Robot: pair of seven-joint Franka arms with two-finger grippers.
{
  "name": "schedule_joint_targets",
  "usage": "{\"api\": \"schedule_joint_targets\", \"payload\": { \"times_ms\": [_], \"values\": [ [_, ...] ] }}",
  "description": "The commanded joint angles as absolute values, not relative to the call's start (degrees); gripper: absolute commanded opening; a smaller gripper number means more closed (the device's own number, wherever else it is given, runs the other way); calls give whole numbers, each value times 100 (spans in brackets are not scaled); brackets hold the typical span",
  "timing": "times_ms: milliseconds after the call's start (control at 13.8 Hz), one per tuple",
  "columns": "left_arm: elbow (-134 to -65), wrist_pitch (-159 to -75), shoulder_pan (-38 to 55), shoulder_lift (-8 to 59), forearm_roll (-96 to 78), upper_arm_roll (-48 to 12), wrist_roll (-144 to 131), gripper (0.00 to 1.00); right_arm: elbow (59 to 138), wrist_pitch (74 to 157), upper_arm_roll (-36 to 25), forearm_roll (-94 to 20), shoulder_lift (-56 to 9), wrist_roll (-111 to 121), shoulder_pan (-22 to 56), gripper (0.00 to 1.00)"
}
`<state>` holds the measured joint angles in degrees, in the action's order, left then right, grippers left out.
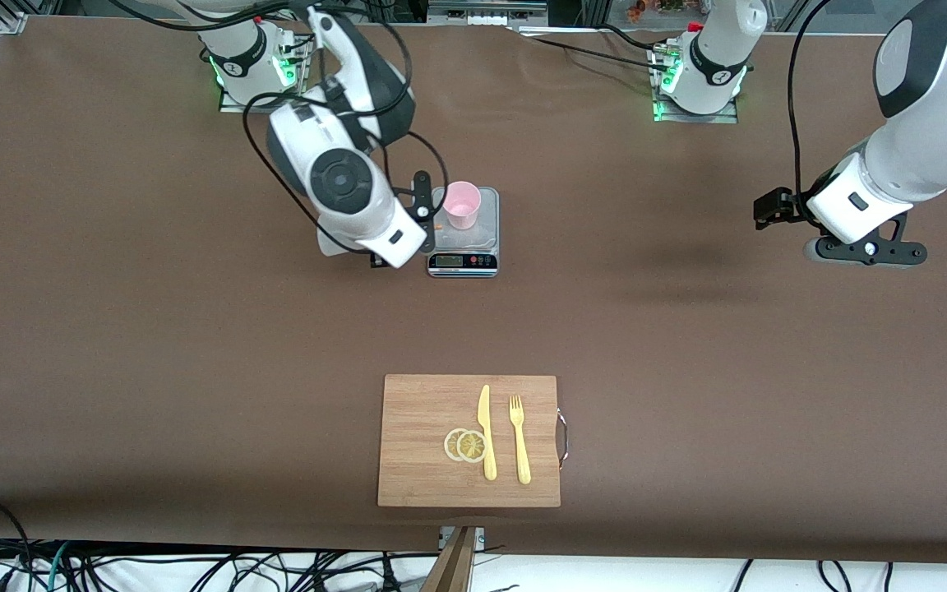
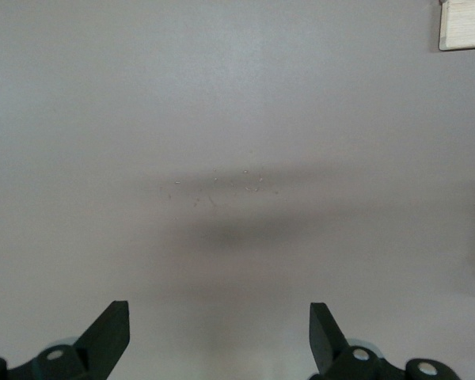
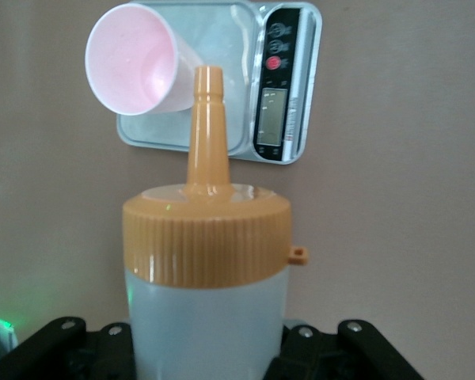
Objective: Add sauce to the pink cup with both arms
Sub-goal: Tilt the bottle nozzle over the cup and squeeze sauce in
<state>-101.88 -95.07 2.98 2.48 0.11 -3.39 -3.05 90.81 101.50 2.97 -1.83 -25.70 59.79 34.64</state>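
Note:
The pink cup (image 1: pixel 462 204) (image 3: pixel 134 70) stands upright on a small kitchen scale (image 1: pixel 464 261) (image 3: pixel 285 95); its inside looks bare. My right gripper (image 1: pixel 409 226) (image 3: pixel 207 360) is shut on the sauce bottle (image 3: pixel 207 261), a whitish bottle with an orange cap. Its nozzle (image 3: pixel 207 119) points toward the scale and ends just beside the cup's rim. The front view hides most of the bottle under the right arm. My left gripper (image 1: pixel 866 253) (image 2: pixel 219 324) hangs open over bare table at the left arm's end, holding nothing.
A wooden cutting board (image 1: pixel 424 411) (image 2: pixel 465 28) lies nearer the front camera, carrying a yellow knife (image 1: pixel 487 432), a yellow fork (image 1: pixel 519 440) and two lemon slices (image 1: pixel 465 445). Cables loop from the right arm above the scale.

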Motion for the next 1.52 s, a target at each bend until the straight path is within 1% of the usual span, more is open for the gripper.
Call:
{"api": "schedule_joint_targets", "payload": {
  "times_ms": [0,579,1231,1449],
  "values": [
    [-10151,-9545,264,264,106,-360,-246,100,9272,9950,264,87,-2373,5845,3682,0],
    [-10151,-9545,264,264,106,-360,-246,100,9510,9923,264,667,-2417,5599,4280,0],
    [-10116,-9510,264,237,70,-369,-237,100,9554,9738,255,1063,-2470,5388,4561,0],
    [-10090,-9492,264,229,70,-352,-237,100,9554,9738,255,1300,-2592,5098,4710,0]
  ]
}}
